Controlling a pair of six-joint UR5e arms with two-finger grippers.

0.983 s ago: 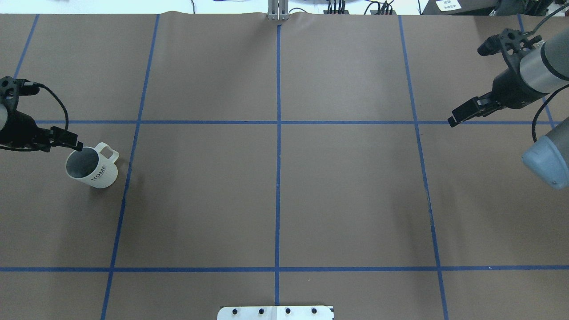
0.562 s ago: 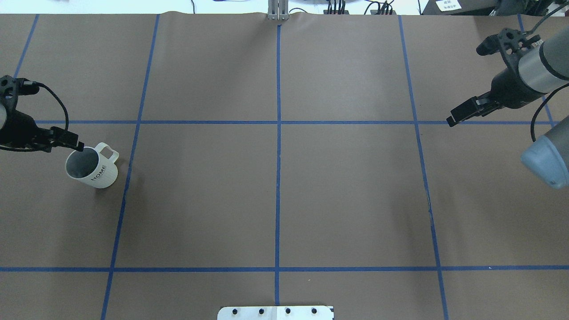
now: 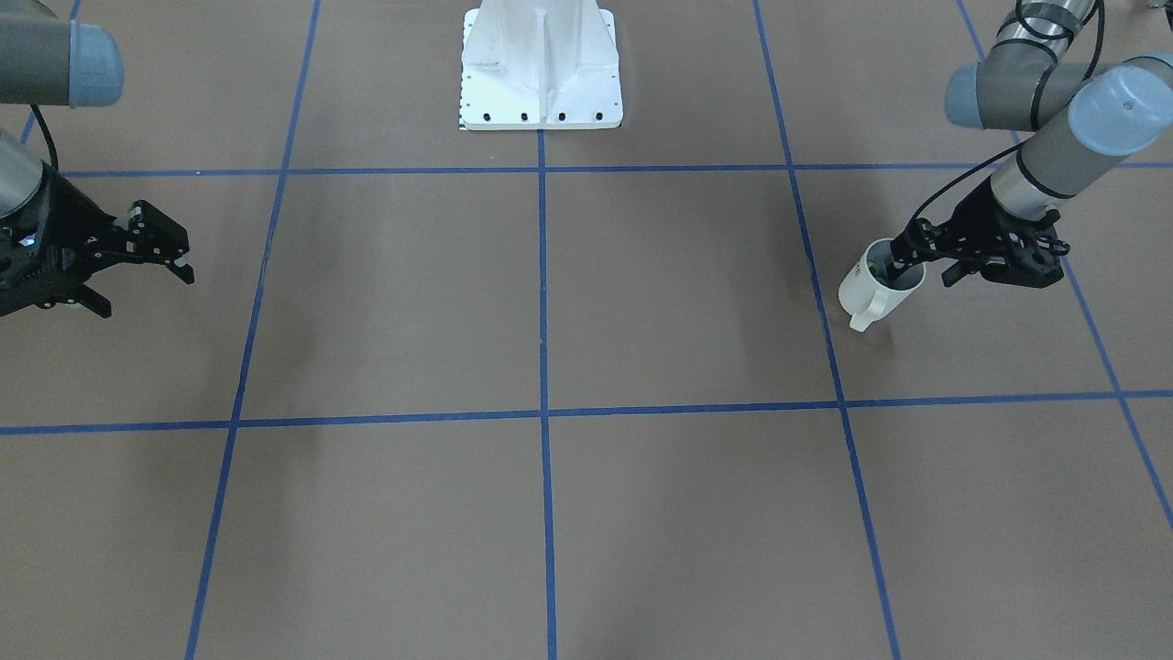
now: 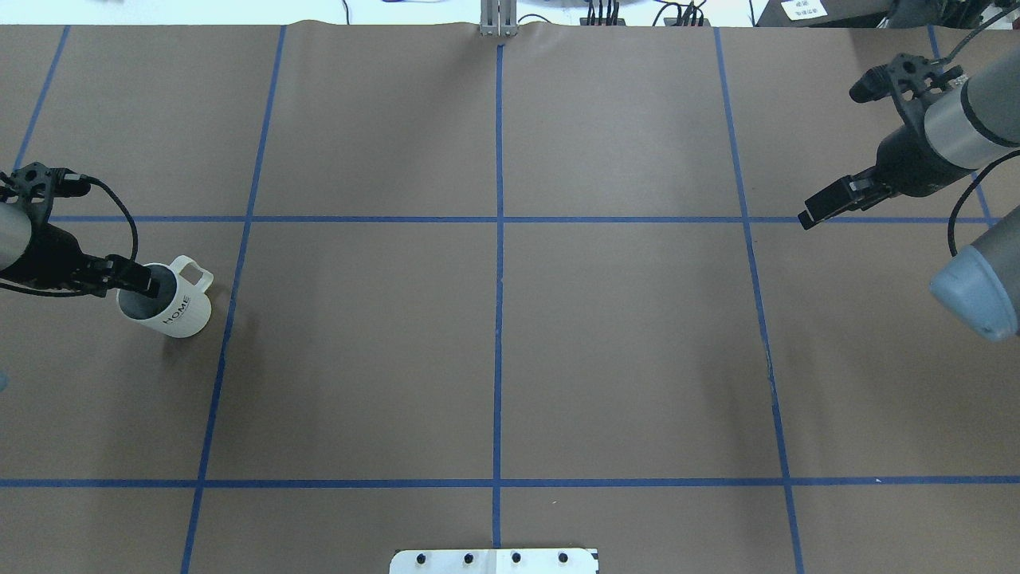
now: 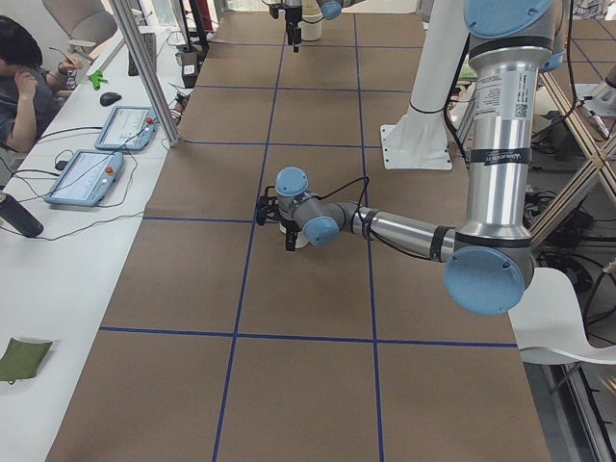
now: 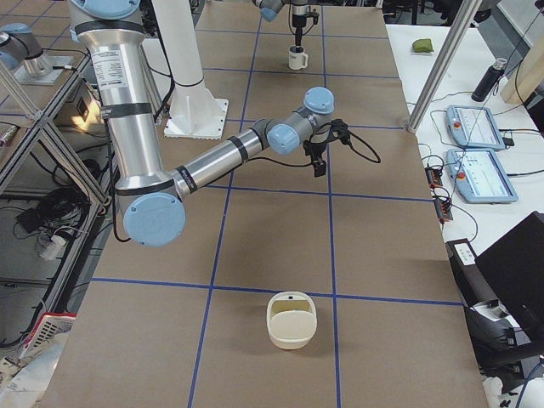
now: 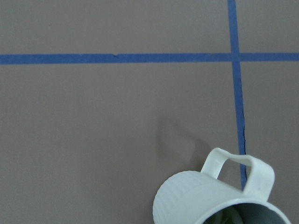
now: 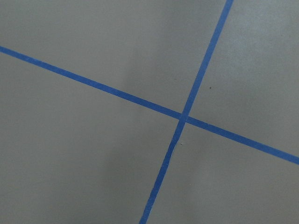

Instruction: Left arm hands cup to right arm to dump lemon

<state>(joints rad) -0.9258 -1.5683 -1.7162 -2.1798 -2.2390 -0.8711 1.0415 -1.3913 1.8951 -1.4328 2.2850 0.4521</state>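
Moved: left jaws are now reaching over the rim of the white ribbed mug with a loop handle and black "HOME" lettering (image 4: 190, 316), where a second ago they were hanging just beside it.
Mug: it is standing upright on the brown desk (image 4: 621, 359) at its left side, mouth up, with the handle pointing away from the left arm (image 4: 36, 251), toward the far right.
Left jaws: they are spreading across the mug wall nearest that arm, one finger dipping inside and one staying outside, not yet pinching.
Right jaws: they are gaping wide, carrying nothing, hovering well apart at the desk's right side.
Nearer arm: the left one, by far.
Views: the front-facing view is showing the straddle, while the overhead view is hiding the outer finger. The left wrist view is catching a dim greenish shape inside the mug, too dark to call a lemon.
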